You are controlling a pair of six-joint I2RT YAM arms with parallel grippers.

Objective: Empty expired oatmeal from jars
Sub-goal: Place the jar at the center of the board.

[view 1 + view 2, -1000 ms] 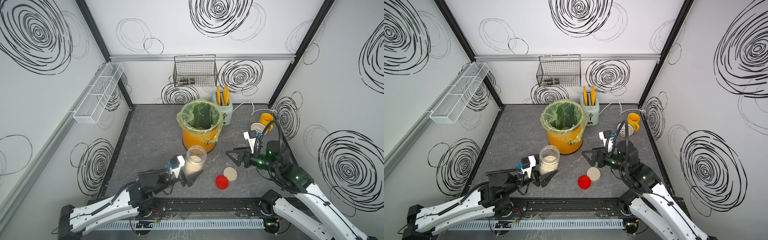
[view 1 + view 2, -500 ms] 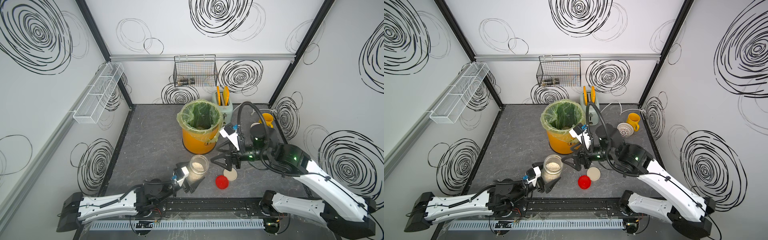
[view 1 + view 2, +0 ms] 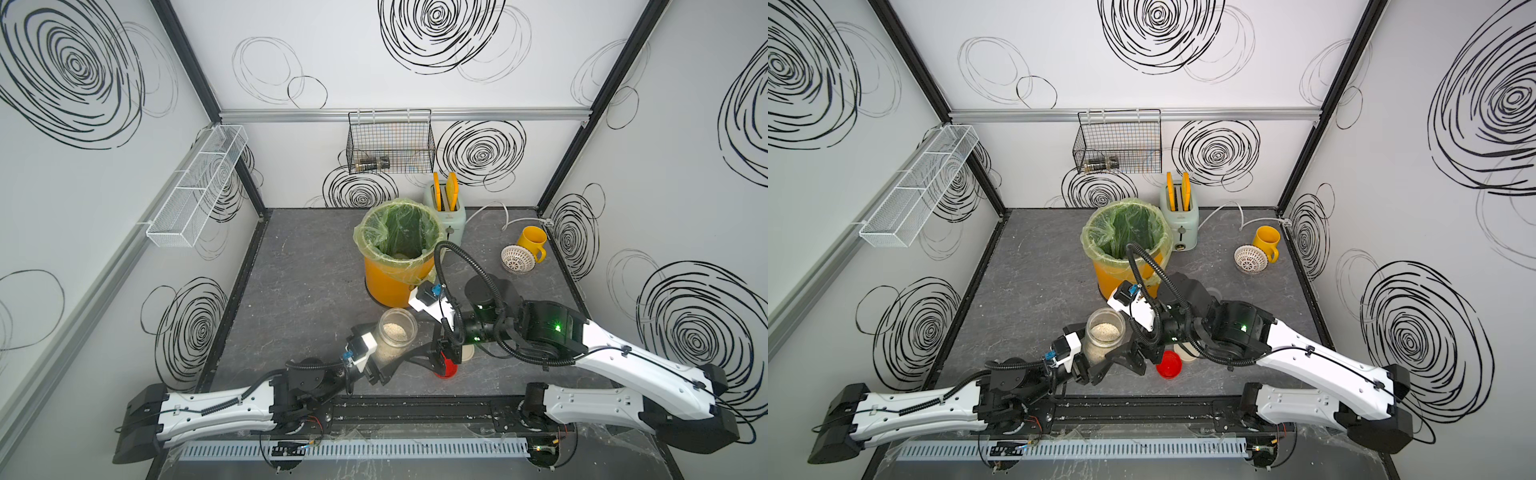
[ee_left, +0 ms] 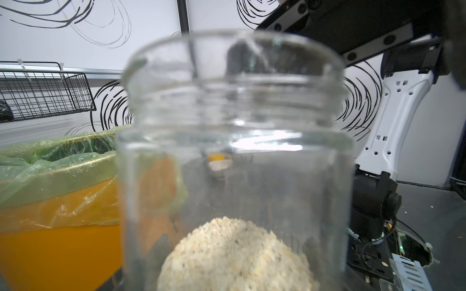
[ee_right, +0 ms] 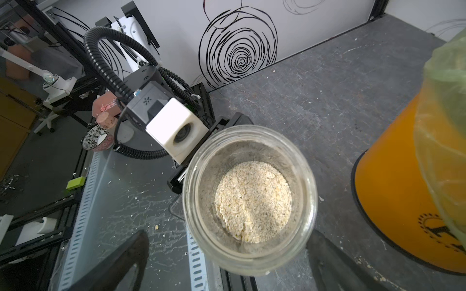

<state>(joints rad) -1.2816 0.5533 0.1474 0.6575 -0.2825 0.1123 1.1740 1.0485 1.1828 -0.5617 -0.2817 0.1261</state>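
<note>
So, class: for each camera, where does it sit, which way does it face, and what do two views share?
Top views: high at the front, looking down toward the back wall; left arm and right arm both show.
Left wrist: low on the left arm, looking level through the jar, bucket beside it; the right arm shows.
Right wrist: above the jar, looking down into the oatmeal; its own fingers show, and the left wrist camera.
Shared: both wrist views show the jar and bucket.
</note>
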